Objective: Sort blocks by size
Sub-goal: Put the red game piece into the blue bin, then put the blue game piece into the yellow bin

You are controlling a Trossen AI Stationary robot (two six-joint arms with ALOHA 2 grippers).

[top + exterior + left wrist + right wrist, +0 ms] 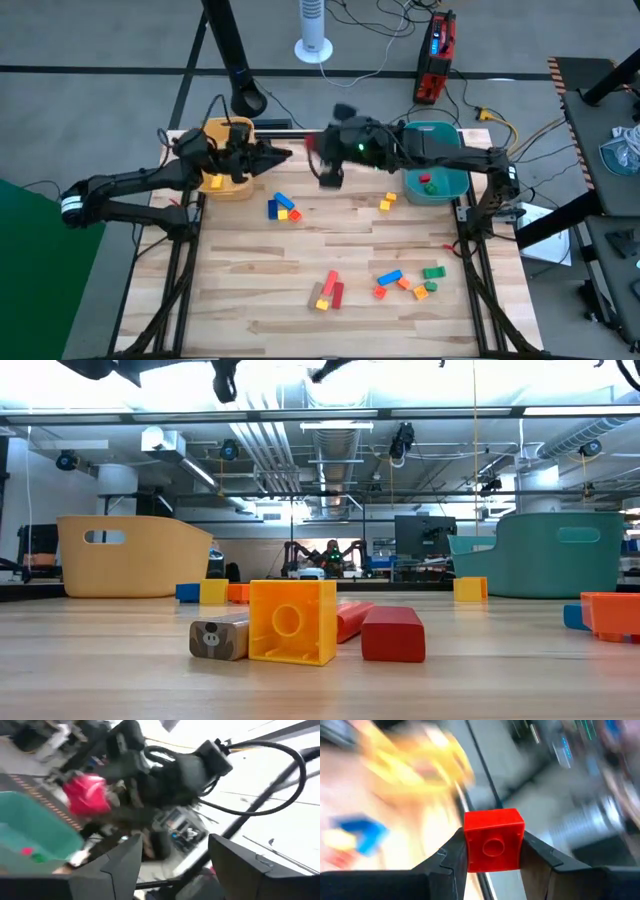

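Right end effector (492,851) raised mid-table, clamping red block (493,839)

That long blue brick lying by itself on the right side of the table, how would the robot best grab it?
Across its narrow width, near the middle, coming straight down. The long blue brick lies flat and slanted, its long sides bare, though an orange block crowds one end.

the table (250,290) is pale planked wood, smooth with a soft sheen. the blocks (292,621) are glossy moulded plastic, and the yellow bin (135,555) and teal bin (560,555) look smooth, matt plastic.
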